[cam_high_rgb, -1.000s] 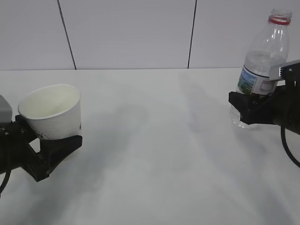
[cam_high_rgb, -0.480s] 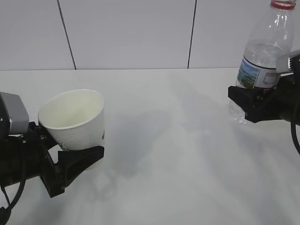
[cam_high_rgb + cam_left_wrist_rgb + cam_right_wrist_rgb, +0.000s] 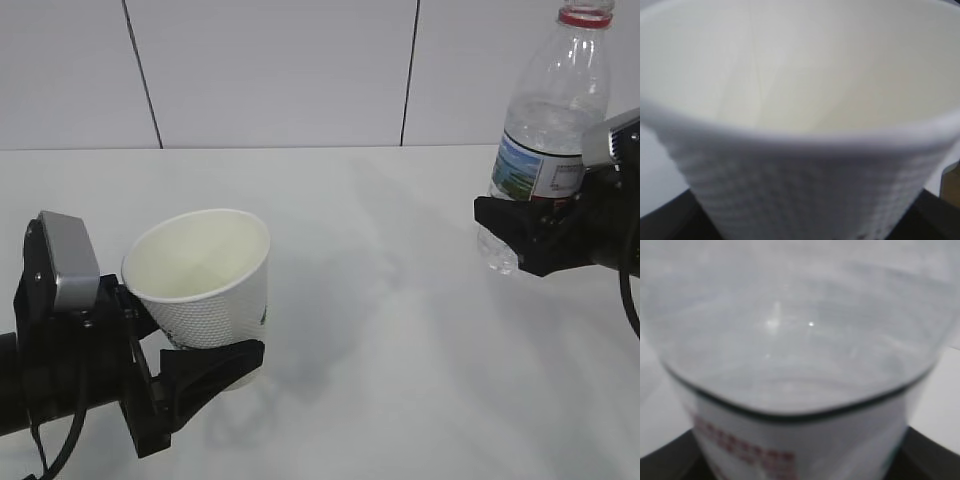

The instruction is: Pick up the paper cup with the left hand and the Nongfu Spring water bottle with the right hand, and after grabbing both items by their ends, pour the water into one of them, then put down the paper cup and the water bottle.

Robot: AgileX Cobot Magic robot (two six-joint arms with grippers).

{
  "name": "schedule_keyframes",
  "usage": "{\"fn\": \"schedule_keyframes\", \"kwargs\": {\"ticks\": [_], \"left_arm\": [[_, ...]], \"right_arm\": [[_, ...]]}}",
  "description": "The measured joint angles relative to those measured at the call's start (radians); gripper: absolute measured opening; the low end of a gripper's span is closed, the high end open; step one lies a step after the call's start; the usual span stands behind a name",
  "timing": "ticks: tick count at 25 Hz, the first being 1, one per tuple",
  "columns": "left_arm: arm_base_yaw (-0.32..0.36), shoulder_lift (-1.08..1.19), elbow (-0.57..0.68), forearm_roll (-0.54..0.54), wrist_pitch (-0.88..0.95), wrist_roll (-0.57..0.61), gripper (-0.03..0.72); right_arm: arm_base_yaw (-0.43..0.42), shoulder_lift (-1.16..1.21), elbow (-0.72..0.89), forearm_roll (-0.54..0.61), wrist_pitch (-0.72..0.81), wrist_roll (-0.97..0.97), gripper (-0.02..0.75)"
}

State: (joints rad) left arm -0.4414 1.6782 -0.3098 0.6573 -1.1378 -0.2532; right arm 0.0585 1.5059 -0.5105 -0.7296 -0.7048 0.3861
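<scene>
From across the desk (image 3: 400, 330), the left arm reaches in low, its pincer (image 3: 205, 365) clamped around the base of the paper cup (image 3: 205, 275), held tilted above the white surface. At right, the other pincer (image 3: 530, 235) grips the water bottle (image 3: 545, 130) below its label, upright and raised. Pale panelled wall (image 3: 280, 70) behind. The left wrist camera is filled by the cup (image 3: 800, 125); the right by the bottle (image 3: 800, 365).

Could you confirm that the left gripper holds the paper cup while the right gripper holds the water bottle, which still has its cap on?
Not quite: the water bottle has no cap; the exterior view shows an open neck with only a red ring. The grips are as stated: left gripper on paper cup, right gripper on bottle.
</scene>
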Motion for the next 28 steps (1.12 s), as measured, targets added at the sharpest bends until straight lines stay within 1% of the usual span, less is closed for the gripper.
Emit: {"fn": "schedule_keyframes", "kwargs": {"ticks": [6,14,28], "left_arm": [[-0.056,0.000,-0.017,-0.023,0.035,0.000,0.587],[-0.147,0.007,-0.147,-0.023,0.146,-0.013,0.587],[-0.282,0.127,-0.274,-0.026,0.164,-0.060,0.587]], "right_arm": [[0.000,0.000,0.000,-0.017,0.000,0.002,0.510],[0.000,0.000,0.000,-0.024,0.000,0.005,0.510],[0.000,0.000,0.000,-0.050,0.000,0.007,0.510]]}}
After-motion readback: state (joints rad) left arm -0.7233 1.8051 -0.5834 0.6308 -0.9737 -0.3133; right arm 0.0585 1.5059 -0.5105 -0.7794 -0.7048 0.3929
